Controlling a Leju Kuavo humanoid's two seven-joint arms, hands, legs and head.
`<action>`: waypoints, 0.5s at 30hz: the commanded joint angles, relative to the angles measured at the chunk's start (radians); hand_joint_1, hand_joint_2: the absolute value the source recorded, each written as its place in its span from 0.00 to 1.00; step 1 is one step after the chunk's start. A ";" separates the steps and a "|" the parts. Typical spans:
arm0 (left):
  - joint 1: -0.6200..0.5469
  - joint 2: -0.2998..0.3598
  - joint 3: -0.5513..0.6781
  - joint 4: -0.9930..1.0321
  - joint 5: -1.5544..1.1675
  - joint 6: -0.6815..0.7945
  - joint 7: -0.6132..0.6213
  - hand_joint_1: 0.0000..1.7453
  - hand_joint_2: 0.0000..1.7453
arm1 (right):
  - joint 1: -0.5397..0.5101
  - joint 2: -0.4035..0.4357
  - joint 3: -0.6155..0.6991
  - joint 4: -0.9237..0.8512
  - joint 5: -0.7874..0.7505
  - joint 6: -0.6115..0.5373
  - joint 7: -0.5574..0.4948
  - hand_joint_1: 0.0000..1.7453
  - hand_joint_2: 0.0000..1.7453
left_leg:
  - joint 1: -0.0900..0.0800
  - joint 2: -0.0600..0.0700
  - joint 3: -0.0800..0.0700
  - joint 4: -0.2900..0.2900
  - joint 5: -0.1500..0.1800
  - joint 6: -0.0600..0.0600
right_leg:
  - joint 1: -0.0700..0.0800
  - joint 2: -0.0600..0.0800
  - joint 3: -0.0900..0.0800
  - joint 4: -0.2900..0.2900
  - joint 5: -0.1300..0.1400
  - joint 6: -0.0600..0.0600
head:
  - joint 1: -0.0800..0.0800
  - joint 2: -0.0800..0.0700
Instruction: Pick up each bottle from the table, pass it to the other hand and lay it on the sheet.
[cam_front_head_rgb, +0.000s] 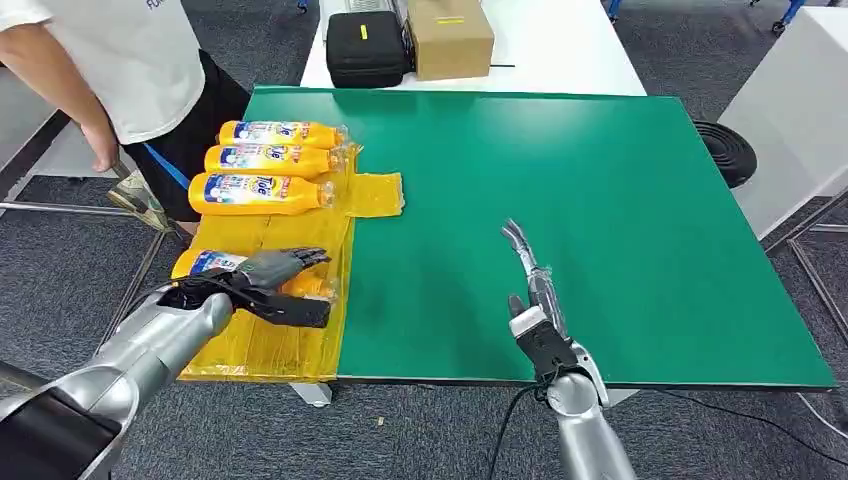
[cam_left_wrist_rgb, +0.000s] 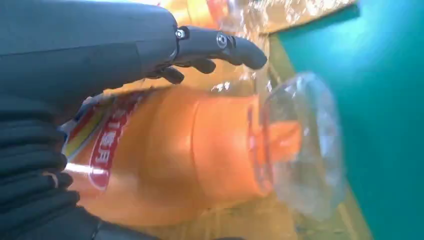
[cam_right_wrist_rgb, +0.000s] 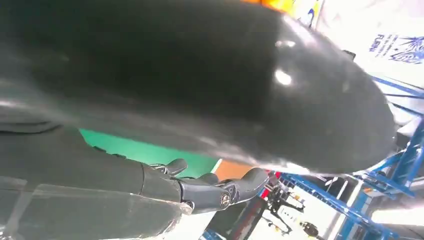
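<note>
Head view: the left hand (cam_front_head_rgb: 270, 285) lies over a yellow bottle (cam_front_head_rgb: 200, 264) at the near left of the table, its dark fingers (cam_front_head_rgb: 300, 258) draped across the bottle's upper side and the thumb lower against it; the bottle lies flat on the yellow sheet (cam_front_head_rgb: 290, 340), neck pointing right. In the left wrist view the same bottle (cam_left_wrist_rgb: 175, 155) lies just under the palm, with the fingers (cam_left_wrist_rgb: 235, 47) arched above its shoulder and a gap visible between fingertips and plastic, so whether the hand truly grips it cannot be told. The clear cap (cam_left_wrist_rgb: 305, 145) of the bottle points toward the green table mat (cam_left_wrist_rgb: 390, 125).

Farther along the sheet, three more yellow bottles (cam_front_head_rgb: 265, 160) lie side by side, necks to the right, close to one another.

The right hand (cam_front_head_rgb: 530, 285) is over the near middle of the green mat (cam_front_head_rgb: 600, 200), fingers stretched out straight and close together, pointing far, holding nothing. In the right wrist view its fingers (cam_right_wrist_rgb: 220, 192) show extended beneath its dark thumb.

A person (cam_front_head_rgb: 120, 70) stands at the far left corner of the table. Beyond the mat, on a white table, sit a black case (cam_front_head_rgb: 365, 48) and a cardboard box (cam_front_head_rgb: 450, 38) side by side.
</note>
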 joint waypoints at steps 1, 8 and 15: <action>0.025 0.077 0.019 -0.201 0.011 0.008 -0.003 0.00 0.00 | -0.011 0.011 -0.052 0.049 0.004 0.005 0.001 0.00 0.00 | 0.001 0.002 0.004 0.000 -0.003 -0.001 | 0.002 0.001 0.004 -0.001 -0.002 -0.003 | 0.000 0.000; 0.044 0.093 0.007 -0.272 0.000 0.001 0.003 0.00 0.00 | -0.017 0.016 -0.061 0.058 0.004 0.005 0.001 0.00 0.00 | 0.001 0.002 0.006 0.000 -0.003 -0.001 | 0.002 0.001 0.006 -0.001 -0.002 -0.004 | 0.000 0.000; 0.047 0.135 0.037 -0.348 0.044 -0.045 -0.024 0.00 0.00 | -0.028 0.014 -0.073 0.070 0.005 0.006 0.003 0.00 0.00 | 0.001 0.002 0.003 0.000 -0.002 -0.001 | 0.002 0.001 0.003 -0.001 -0.001 -0.003 | 0.000 0.000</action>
